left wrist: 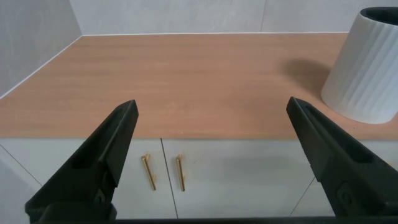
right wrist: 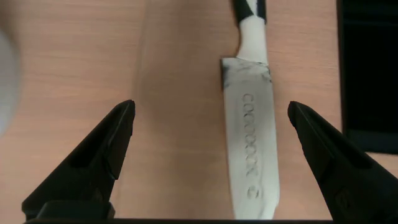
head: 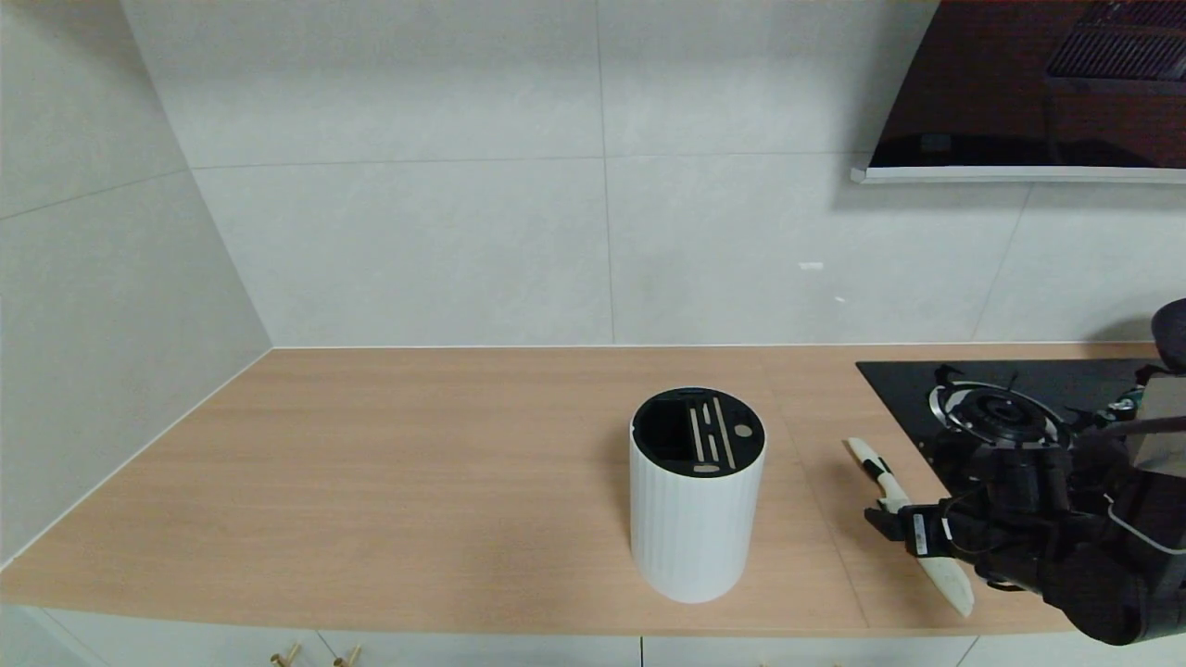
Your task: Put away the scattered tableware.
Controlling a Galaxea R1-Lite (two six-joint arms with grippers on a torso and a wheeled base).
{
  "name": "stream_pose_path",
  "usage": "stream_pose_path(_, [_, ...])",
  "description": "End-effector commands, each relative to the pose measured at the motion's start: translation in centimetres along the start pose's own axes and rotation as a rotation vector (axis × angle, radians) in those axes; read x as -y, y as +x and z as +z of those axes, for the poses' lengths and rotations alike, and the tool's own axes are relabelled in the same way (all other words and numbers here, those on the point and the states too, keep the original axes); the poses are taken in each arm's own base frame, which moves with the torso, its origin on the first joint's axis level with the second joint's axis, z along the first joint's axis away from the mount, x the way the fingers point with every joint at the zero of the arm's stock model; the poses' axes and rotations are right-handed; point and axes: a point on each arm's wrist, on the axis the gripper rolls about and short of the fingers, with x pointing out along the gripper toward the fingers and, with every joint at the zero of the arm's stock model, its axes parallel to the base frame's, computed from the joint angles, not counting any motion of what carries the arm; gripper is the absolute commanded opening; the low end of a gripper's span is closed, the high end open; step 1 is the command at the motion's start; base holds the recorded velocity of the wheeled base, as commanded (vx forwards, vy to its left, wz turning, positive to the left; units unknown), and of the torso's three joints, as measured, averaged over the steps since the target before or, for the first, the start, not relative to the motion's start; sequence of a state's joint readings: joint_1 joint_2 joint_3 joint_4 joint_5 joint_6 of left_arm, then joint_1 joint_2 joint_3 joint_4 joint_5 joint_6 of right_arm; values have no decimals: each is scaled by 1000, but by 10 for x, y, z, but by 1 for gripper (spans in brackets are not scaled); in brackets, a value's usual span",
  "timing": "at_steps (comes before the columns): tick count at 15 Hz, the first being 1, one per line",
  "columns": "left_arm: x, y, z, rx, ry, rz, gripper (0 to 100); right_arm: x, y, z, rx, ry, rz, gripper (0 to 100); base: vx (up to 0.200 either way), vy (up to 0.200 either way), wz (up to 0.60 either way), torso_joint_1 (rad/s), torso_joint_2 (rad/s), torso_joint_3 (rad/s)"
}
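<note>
My left gripper hangs off the front of the counter, above the cabinet doors. Its fingers are spread wide with nothing between them.

At lower centre of the head view the white ribbed holder stands upright, its black slotted top facing up. To the lower right the knife lies flat on the counter between the holder and the hob, handle toward the wall and blade toward the front edge. My right gripper sits over it, fingers apart on either side of the blade and gripping nothing.

My worry is the offset: in the right wrist view the blade lies nearer one finger than the other, so closing may shove it sideways rather than pinch it. A thin blade lying flat gives little to grab, and its tip looks near the counter's edge. The holder's slots are narrow too.

The gripper covers the knife's middle in the head view, and the right wrist view cuts off both its ends. I can't judge the gripper's height above the blade.
</note>
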State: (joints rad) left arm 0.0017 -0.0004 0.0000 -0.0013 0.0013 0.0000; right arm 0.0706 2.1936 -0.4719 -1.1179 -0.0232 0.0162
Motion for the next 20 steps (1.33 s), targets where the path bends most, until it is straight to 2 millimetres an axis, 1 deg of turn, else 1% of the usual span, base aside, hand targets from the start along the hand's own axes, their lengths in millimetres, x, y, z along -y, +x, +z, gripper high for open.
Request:
stream_pose_path(1, [0,0,0,0,0,2,100,6,20,-10,-25,11,-17,100,0,0,0,0,0,0])
stream_pose_path(3, [0,0,0,0,0,0,100,9,35,-9,-13,15,-33,100,0,0,0,0,0,0])
stream_pose_path(5, [0,0,0,0,0,2,100,9,45,-11,-14,14,-55,100,0,0,0,0,0,0])
stream_pose_path(8, [0,0,0,0,0,0,100,8,51,-7,8,18,-61,100,0,0,0,0,0,0])
stream_pose_path(17, [0,0,0,0,0,0,100,8,57,-12,-8,12,-88,100,0,0,0,0,0,0])
stream_pose_path(18, [0,0,0,0,0,0,100,8,57,-12,-8,12,-88,0,0,0,0,0,0,0])
stream_pose_path(20, [0,0,0,0,0,0,100,8,58,-13,-9,12,-88,0,0,0,0,0,0,0])
